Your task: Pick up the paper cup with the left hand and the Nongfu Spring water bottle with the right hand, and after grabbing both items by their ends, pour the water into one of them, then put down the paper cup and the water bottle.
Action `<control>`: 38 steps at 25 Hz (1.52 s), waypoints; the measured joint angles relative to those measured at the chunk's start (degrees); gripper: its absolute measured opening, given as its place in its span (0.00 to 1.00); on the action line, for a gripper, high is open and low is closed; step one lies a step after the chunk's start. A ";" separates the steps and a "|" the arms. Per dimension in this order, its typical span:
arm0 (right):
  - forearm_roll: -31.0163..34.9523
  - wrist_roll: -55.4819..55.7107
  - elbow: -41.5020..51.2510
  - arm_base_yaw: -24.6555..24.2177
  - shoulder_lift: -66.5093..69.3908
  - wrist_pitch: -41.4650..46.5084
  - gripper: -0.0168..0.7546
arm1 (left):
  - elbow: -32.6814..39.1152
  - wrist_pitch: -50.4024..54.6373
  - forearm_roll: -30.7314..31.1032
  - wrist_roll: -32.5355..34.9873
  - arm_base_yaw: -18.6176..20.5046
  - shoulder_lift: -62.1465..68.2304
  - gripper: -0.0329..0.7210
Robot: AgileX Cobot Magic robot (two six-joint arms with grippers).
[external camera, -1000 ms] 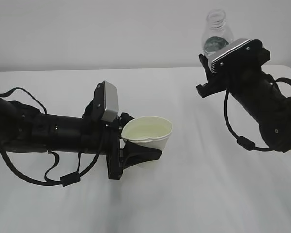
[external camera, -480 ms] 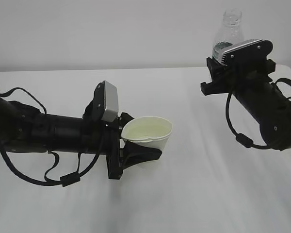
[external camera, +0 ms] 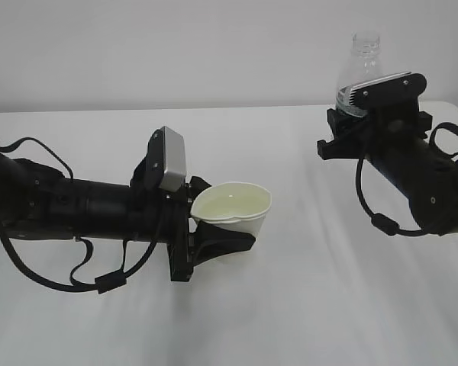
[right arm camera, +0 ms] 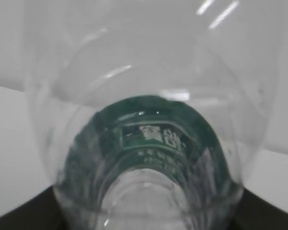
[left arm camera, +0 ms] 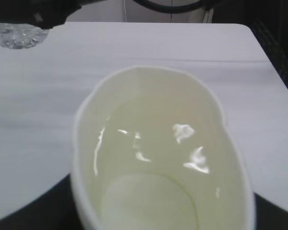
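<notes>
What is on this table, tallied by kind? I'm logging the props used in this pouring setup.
Paper cups: 1, the paper cup held by the left gripper
Water bottles: 1, the Nongfu Spring water bottle held by the right gripper
Robot arms with grippers: 2
Tables: 1, the white table
Total: 5

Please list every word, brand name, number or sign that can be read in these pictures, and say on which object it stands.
Water bottle, dark green label: white print, larger characters above a smaller line, too blurred to read in the right wrist view.
Same label in the exterior view: hidden behind the right gripper.
Paper cup: no print visible.
Left gripper and both arms: no readable marking.
</notes>
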 joint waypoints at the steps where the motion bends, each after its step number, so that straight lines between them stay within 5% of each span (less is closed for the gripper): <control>1: 0.22 0.19 0.00 0.00 0.00 0.86 0.55 | 0.00 0.00 0.00 0.00 0.00 0.00 0.59; 25: 2.69 5.60 0.12 0.00 2.36 4.83 0.55 | 0.00 0.00 -0.75 0.00 0.00 0.00 0.59; 38: 2.69 5.60 0.12 0.00 2.36 4.83 0.55 | 0.00 0.00 -9.73 0.00 0.00 0.00 0.59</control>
